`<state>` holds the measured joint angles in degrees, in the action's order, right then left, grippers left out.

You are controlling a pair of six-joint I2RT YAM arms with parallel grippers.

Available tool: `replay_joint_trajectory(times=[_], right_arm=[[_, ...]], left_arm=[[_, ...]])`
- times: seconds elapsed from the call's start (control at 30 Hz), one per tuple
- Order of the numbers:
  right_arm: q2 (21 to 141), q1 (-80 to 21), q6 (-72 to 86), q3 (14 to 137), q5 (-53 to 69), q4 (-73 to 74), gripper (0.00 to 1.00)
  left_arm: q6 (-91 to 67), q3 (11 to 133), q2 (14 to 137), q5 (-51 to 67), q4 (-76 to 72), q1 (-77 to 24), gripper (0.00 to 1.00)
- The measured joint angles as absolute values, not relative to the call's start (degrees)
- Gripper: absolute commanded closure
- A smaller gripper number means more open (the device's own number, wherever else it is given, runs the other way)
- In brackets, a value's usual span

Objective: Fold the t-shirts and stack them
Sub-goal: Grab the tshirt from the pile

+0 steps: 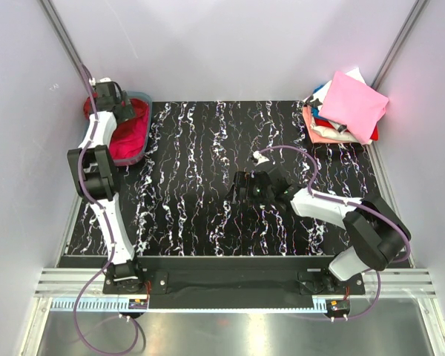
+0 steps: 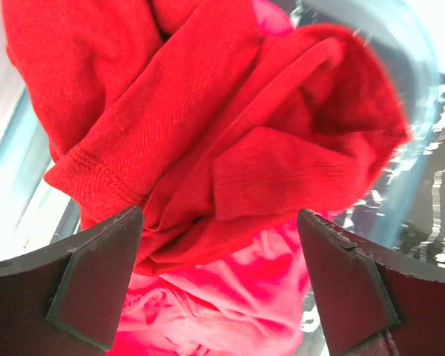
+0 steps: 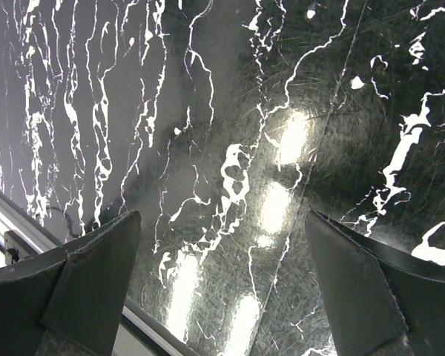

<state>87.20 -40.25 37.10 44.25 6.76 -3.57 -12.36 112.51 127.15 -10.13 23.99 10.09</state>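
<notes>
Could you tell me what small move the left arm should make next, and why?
Probably lower and close on the red t-shirt: the left gripper hangs open above it, gripping nothing, and it lies crumpled atop the magenta t-shirt in the tub.

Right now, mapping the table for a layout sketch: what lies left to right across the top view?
Plastic tub holding red shirts → right gripper → stack of folded shirts.

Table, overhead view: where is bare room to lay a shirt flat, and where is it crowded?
Free: the marbled table between the tub and the folded stack, and the near-left stretch. The right hand occupies mid-table. Crowded: both far corners, with the left hand over the shirts in the tub.
</notes>
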Motion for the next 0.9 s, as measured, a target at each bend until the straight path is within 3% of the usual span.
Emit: replay_joint_trajectory(times=[0.17,0.27,0.43,0.73,0.9], right_arm=[[87.2,-40.2,37.1,44.6,6.8,-3.6,0.0],[87.3,-40.2,37.1,44.7,6.8,-3.6,0.0],[87.4,-40.2,37.1,44.7,6.8,-3.6,0.0],[88.1,-40.2,37.1,44.8,6.7,-3.6,0.0],[87.7,-40.2,37.1,44.2,6.6,-4.3,0.0]], left_arm=[[-12.0,112.5,130.4,-10.1,24.5,10.5,0.18],[-11.9,112.5,131.9,-10.0,24.6,10.5,0.34],[-12.3,112.5,132.2,-9.4,24.7,10.6,1.0],[-14.4,112.6,128.6,-9.1,26.7,10.6,1.0],[-17.5,112.5,116.4,-7.0,27.9,9.9,1.0]])
